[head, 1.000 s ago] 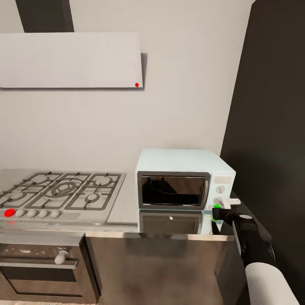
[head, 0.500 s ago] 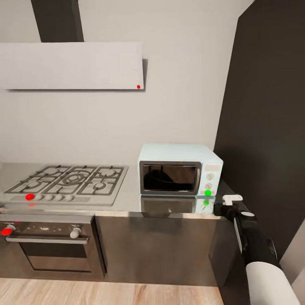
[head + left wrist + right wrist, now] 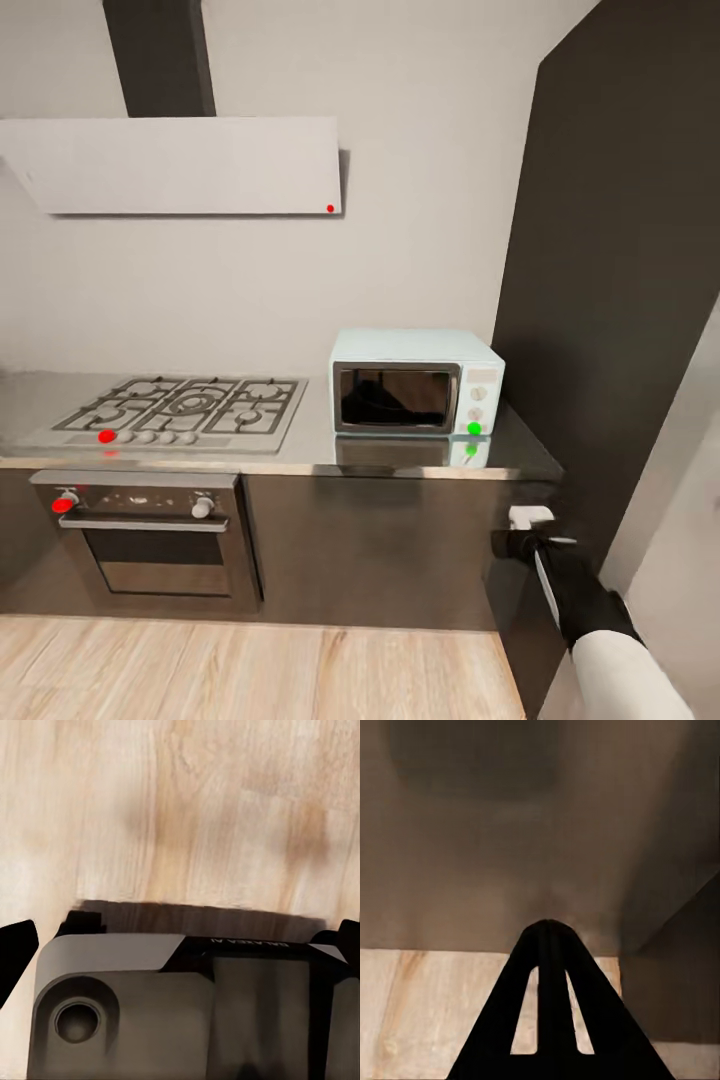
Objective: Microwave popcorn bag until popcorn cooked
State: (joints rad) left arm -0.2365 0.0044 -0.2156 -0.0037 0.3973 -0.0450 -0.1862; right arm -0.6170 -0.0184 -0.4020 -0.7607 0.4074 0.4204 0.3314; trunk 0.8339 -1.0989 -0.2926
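Microwave [image 3: 417, 384] sits on the worktop [image 3: 300, 455] at its right end, just beside the hob [image 3: 170, 410], near the dark tall panel [image 3: 620, 280]. Door is shut, dark glass, green dot lit low on the side panel below two white knobs. Mint-blue box, square to the wall, looks stable. Popcorn bag isn't visible on the stretch of worktop in sight; something dark shows behind the glass but I can't tell what it is. Right gripper [image 3: 530, 530] hangs low in front of the cabinet face, below the worktop edge and well apart from the microwave; in the wrist view its jaws are pressed together, nothing between them [image 3: 547, 945]. Left jaws: dark fingertips show at both edges of the wrist view over the wood floor [image 3: 187, 810], spread wide, empty. Judgement: green light plus shut door suggests the heating step is under way, with the bag probably inside. Next move calls for waiting out the cook, then confirming the popcorn is done. Oven [image 3: 150, 530] under the hob is irrelevant.
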